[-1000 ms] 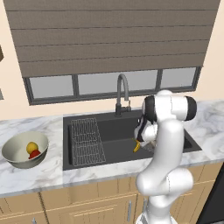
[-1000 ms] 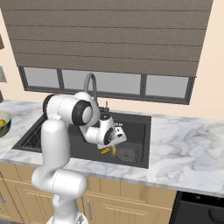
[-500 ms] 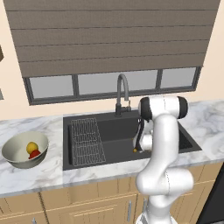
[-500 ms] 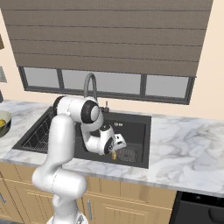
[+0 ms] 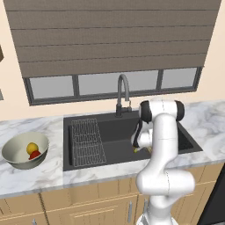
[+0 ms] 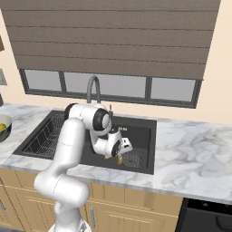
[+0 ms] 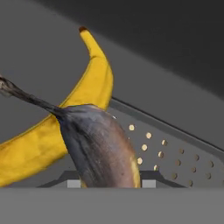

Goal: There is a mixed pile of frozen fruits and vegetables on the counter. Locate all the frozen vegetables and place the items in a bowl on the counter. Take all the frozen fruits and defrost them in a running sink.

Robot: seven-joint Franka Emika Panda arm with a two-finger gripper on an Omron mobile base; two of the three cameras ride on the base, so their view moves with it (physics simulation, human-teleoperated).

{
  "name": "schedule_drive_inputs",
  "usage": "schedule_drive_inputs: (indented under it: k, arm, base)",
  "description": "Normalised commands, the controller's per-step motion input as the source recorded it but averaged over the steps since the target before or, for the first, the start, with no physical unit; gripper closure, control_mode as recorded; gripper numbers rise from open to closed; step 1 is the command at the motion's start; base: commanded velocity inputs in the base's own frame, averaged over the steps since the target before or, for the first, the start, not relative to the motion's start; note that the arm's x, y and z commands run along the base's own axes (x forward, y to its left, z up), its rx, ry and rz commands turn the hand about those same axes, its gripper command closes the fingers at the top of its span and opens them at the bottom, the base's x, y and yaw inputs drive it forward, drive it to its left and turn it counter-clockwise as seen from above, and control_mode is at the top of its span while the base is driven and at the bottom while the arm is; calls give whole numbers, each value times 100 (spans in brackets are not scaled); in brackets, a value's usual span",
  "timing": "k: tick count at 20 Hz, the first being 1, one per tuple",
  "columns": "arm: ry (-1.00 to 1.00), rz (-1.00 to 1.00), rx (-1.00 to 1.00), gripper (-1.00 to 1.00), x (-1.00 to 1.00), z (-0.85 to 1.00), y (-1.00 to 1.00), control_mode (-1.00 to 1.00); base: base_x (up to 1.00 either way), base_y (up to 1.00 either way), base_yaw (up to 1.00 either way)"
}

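Yellow and brown-black, two bananas are showing in the hand view: a dark, bruised banana (image 7: 103, 146) is sitting right at the camera, rising from where the fingertips would be, its thin stem pointing to the upper left. From this and the narrow set of the jaws, I am judging that the gripper (image 6: 118, 156) is clamping this banana. Behind it a brighter second banana (image 7: 65, 122) is lying on the floor of the sink (image 5: 118, 132), curving from the lower left up to a dark tip at the top. The two are crossing in the picture; whether they are touching I cannot tell.

What the coming move is turning on: the held banana is hanging low inside the basin, just over the perforated drain strainer (image 7: 175, 162), with its long axis running roughly along the gripper's own line. The tap (image 5: 123, 92) is standing behind the basin; no water is showing.

Off to the left on the counter (image 5: 44, 176), the bowl (image 5: 15, 154) is holding the red piece (image 5: 35, 154) and the yellow piece (image 5: 31, 147), well apart from the sink.

No brand, label or writing is readable anywhere.
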Motion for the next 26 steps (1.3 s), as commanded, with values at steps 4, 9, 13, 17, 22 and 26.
schedule_drive_inputs:
  k: [4, 9, 13, 17, 22, 26]
  arm:
    - [3, -2, 3, 100, 41, -36, -8, -100]
    - [3, 0, 3, 100, 31, -47, -5, -100]
    - [3, 0, 0, -100, 22, -39, 3, -100]
    - [7, -3, -1, -100, 2, -8, 16, -100]
    - [7, -12, -3, -100, -9, 34, 4, -100]
    - [13, -13, 4, -100, -38, 72, -2, -100]
  base:
    - [0, 0, 0]
    - [0, 0, 0]
    - [0, 0, 0]
    - [0, 0, 0]
    - [0, 0, 0]
    - [0, 0, 0]
